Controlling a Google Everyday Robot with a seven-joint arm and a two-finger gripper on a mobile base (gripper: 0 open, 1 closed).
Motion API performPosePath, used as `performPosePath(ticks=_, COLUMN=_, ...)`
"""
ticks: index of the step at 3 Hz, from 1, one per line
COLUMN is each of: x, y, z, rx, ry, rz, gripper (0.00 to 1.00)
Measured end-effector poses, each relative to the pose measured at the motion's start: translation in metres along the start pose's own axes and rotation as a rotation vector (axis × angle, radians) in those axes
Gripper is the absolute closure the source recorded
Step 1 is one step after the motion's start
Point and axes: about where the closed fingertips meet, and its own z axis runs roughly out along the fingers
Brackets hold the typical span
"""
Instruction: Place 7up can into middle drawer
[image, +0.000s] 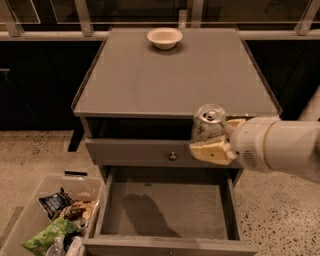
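The 7up can (207, 124), silver with a shiny pull-tab top, is held upright in my gripper (215, 145), whose cream fingers (212, 152) are shut around its lower body. The can hangs in front of the cabinet's front edge, over the right rear part of the open middle drawer (170, 202). That drawer is pulled out, wide and shallow, with a bare grey-brown floor and my arm's shadow on it. My white arm (280, 150) comes in from the right.
A cream shallow bowl (164, 37) sits at the back of the cabinet top (150, 80). A drawer front with a round knob (172, 156) lies above the open drawer. A clear bin of snack bags (50, 220) stands on the floor at lower left.
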Motion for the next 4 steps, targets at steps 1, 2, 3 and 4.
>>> performPosePath(ticks=1, x=0.031, y=0.015, z=0.025, rx=0.124, ry=0.115, rz=-0.066, gripper=1.0)
performPosePath(ticks=2, x=0.046, y=0.012, z=0.031, rx=0.177, ry=0.13, rz=-0.074, gripper=1.0)
performPosePath(ticks=3, x=0.043, y=0.011, z=0.029, rx=0.18, ry=0.122, rz=-0.077, gripper=1.0)
performPosePath(ticks=4, x=0.07, y=0.006, z=0.026, rx=0.172, ry=0.121, rz=-0.05, gripper=1.0)
